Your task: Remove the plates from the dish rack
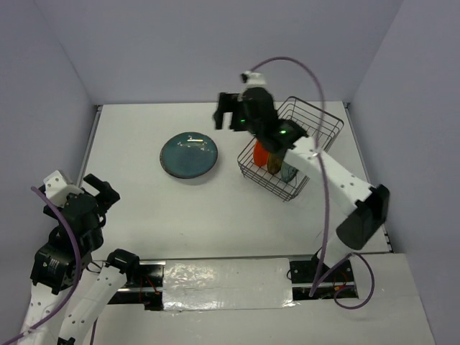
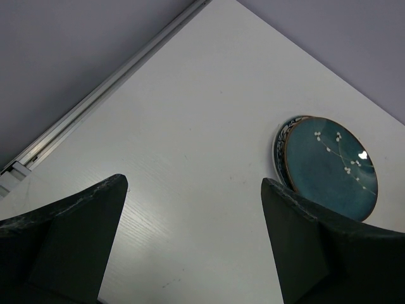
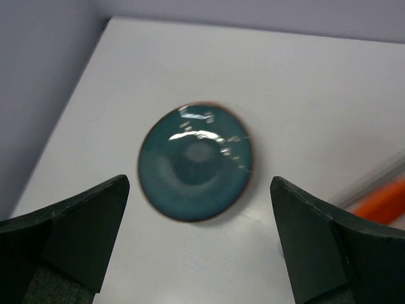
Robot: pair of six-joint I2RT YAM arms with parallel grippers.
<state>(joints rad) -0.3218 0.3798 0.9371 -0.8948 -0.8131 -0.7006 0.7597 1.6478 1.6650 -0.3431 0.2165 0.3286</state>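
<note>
I've got bare surface [image 1: 136,208] open all round the teal plate [image 1: 189,155] and in the gap between it and the dish rack [image 1: 323,115], whose wire walls and upright plates [image 1: 262,154] hem in the right, with my right arm [image 1: 330,175] slung across it.

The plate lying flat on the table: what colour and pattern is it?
Dark teal plate with a white blossom sprig; clearest in the left wrist view.
</note>
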